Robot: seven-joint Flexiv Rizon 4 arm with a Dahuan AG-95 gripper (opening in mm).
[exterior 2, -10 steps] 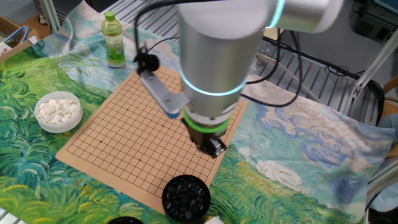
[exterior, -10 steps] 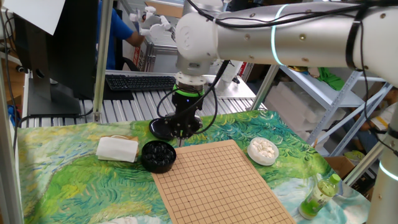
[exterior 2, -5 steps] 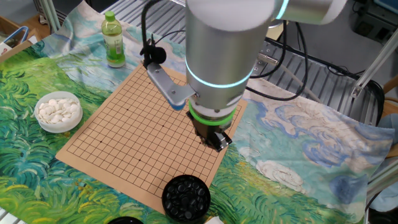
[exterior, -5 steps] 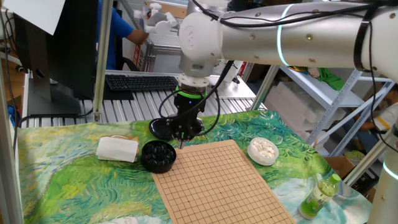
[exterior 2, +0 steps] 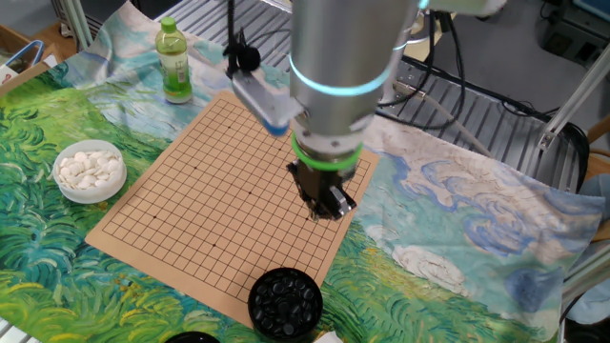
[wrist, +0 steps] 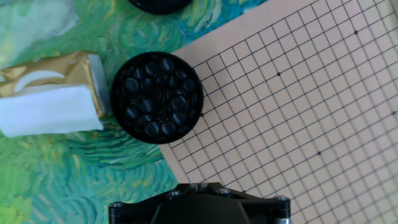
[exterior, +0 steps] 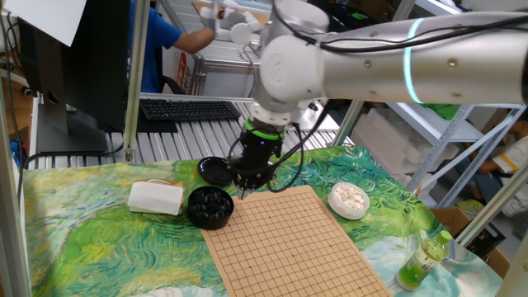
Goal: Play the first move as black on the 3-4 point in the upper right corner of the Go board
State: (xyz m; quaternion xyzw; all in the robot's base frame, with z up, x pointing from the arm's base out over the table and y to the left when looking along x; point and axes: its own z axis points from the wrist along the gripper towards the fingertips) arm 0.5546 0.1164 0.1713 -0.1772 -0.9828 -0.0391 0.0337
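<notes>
Gripper over board corner, no stone on the grid.
Gripper (exterior 2: 322, 202) hangs above the Go board (exterior 2: 210, 191) edge near the bowl of black stones (wrist: 157, 97), frame centre-left in the hand view. Finger state: closed. White stones bowl (exterior: 348, 199) left of board; green bottle (exterior 2: 172, 63) upper left.

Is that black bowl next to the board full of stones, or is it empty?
Full. In the hand view the black bowl is packed with glossy black stones up to its rim, and its lid is off.
</notes>
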